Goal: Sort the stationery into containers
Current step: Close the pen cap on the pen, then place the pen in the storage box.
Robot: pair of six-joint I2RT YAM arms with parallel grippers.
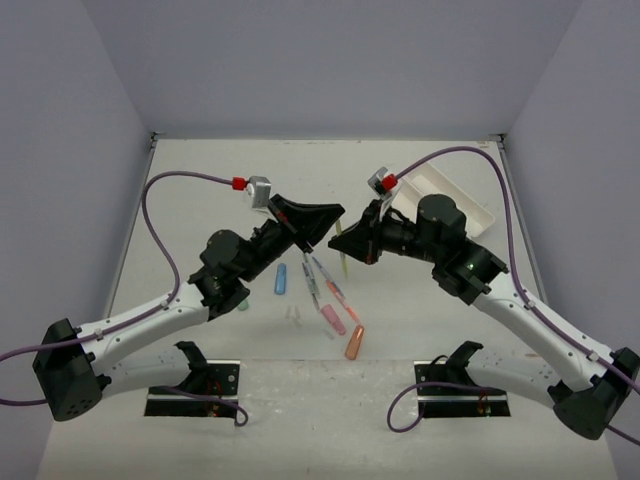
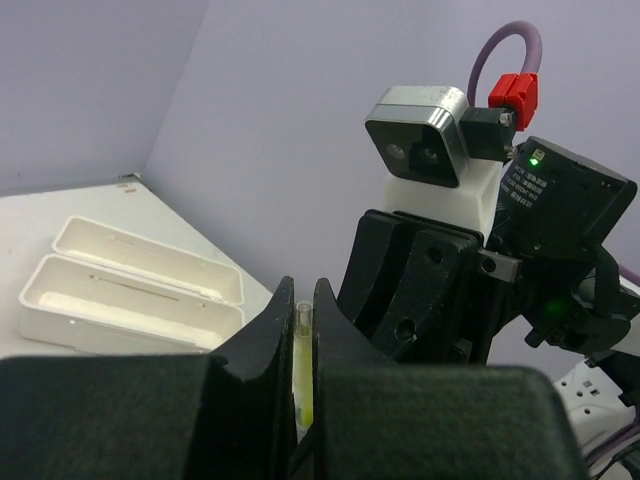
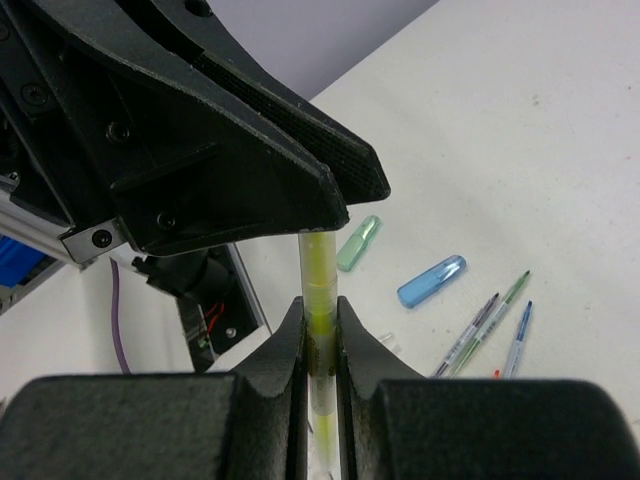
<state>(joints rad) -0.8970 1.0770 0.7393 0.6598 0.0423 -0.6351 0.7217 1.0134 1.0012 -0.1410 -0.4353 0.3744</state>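
A robotics lab test cell: a white desk point(image 1: 320, 440) boxed in by plain lilac walls point(image 1: 330, 60). A left arm point(image 1: 140, 322) and right arm point(image 1: 530, 322) are bolted at its near edge, trailing purple cables point(image 1: 148, 210), with a small camera point(image 2: 418, 150) on each wrist.

Tiny print, black housing point(image 2: 548, 200), apparently illegible

White table point(image 1: 200, 190). White two-compartment tray point(image 1: 468, 203) at upper right. Centre frame: thin pens point(image 1: 322, 282) fanned together. Stubby blue piece point(image 1: 281, 278) to their left. Pink piece point(image 1: 333, 320), orange piece point(image 1: 354, 342) and clear bits point(image 1: 293, 316) lie below them.
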